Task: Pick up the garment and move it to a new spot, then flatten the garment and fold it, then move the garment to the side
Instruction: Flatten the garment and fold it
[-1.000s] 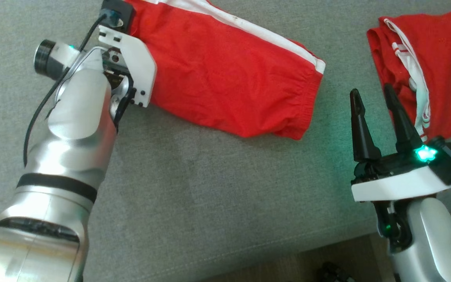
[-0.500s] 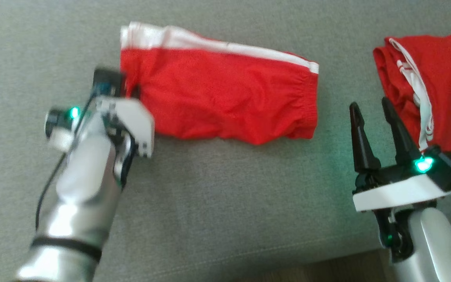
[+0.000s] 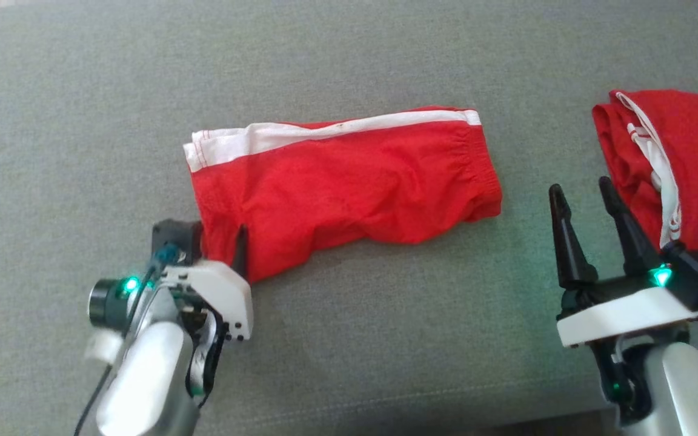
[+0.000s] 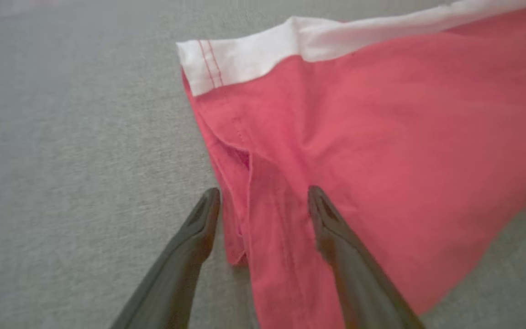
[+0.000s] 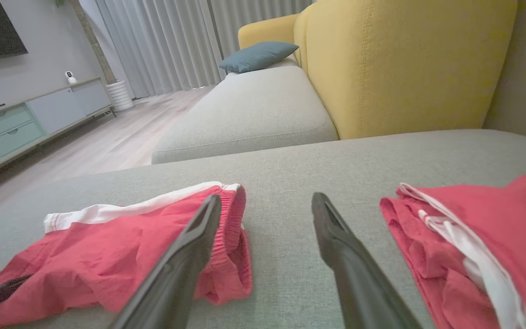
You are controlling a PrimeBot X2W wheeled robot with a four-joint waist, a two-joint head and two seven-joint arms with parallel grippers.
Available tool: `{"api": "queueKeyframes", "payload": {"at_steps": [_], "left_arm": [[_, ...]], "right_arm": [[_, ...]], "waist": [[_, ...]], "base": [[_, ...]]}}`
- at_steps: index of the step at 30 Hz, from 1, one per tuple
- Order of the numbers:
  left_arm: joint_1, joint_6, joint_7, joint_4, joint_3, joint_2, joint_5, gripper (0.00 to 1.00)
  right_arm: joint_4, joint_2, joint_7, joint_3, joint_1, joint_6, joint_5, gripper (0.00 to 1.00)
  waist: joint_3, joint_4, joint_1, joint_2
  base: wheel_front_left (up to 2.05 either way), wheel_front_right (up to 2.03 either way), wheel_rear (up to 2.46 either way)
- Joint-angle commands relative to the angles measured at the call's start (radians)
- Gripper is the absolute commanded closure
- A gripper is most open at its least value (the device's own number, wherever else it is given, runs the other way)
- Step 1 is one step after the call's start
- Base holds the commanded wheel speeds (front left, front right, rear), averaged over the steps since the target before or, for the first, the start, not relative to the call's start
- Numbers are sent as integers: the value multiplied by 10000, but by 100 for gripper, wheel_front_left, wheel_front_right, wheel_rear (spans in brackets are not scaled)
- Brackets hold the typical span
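Note:
The garment (image 3: 343,188), red shorts with a white side stripe, lies folded lengthwise on the grey sofa cushion (image 3: 355,339). My left gripper (image 3: 222,251) sits at its near left corner. In the left wrist view the left gripper (image 4: 263,194) is open, its fingers straddling the loose corner of the garment (image 4: 381,137) without pinching it. My right gripper (image 3: 580,188) stands open and empty to the right of the elastic waistband. In the right wrist view the right gripper (image 5: 267,199) points over bare cushion, with the garment (image 5: 107,256) at its left.
A second red garment (image 3: 676,163) with white drawstrings lies bunched at the far right, close to my right gripper. The cushion's front seam (image 3: 385,402) runs near the bottom. Beyond stand a yellow sofa back (image 5: 404,64), a grey seat (image 5: 244,109) and a blue pillow (image 5: 258,55).
The head camera has shifted. My left gripper drew the garment's left corner toward the front edge, swinging it level, then opened and let go. The right gripper has stayed open.

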Motion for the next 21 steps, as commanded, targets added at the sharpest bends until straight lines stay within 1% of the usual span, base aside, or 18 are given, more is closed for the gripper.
{"api": "queueKeyframes", "payload": {"at_steps": [1, 2, 5, 8, 10, 15, 21], "left_arm": [[-21, 250, -452, -657, 362, 214, 143, 0], [-21, 250, -452, -657, 362, 214, 143, 0], [315, 736, -1486, -1413, 487, 253, 390, 0], [676, 1054, -2508, -2108, 621, 367, 569, 0], [949, 1214, -2963, -2542, 700, 422, 623, 0], [1628, 1448, -3370, -3523, 754, 575, 746, 0], [2063, 1576, -3432, -3969, 777, 687, 756, 0]], "right_arm": [[-495, -33, 126, 90, 23, 17, -205, 0], [-495, -33, 126, 90, 23, 17, -205, 0], [-776, 11, 309, -25, 97, 17, -480, 0], [-1060, 37, 536, -128, 176, 17, -718, 0], [-1214, 52, 694, -200, 259, 17, -839, 0], [-1509, 105, 1033, -338, 540, 17, -1041, 0], [-1721, 149, 1257, -406, 729, 17, -1117, 0]], "waist": [[-84, 24, 0, -1], [-84, 24, 0, -1], [-232, 76, 0, -1], [-402, 129, 0, -1], [-526, 168, 0, -1], [-782, 249, 0, -1], [-850, 326, 0, -1]], "base": [[0, 0, 0], [0, 0, 0], [0, 0, 0], [0, 0, 0], [0, 0, 0], [0, 0, 0], [0, 0, 0]]}}
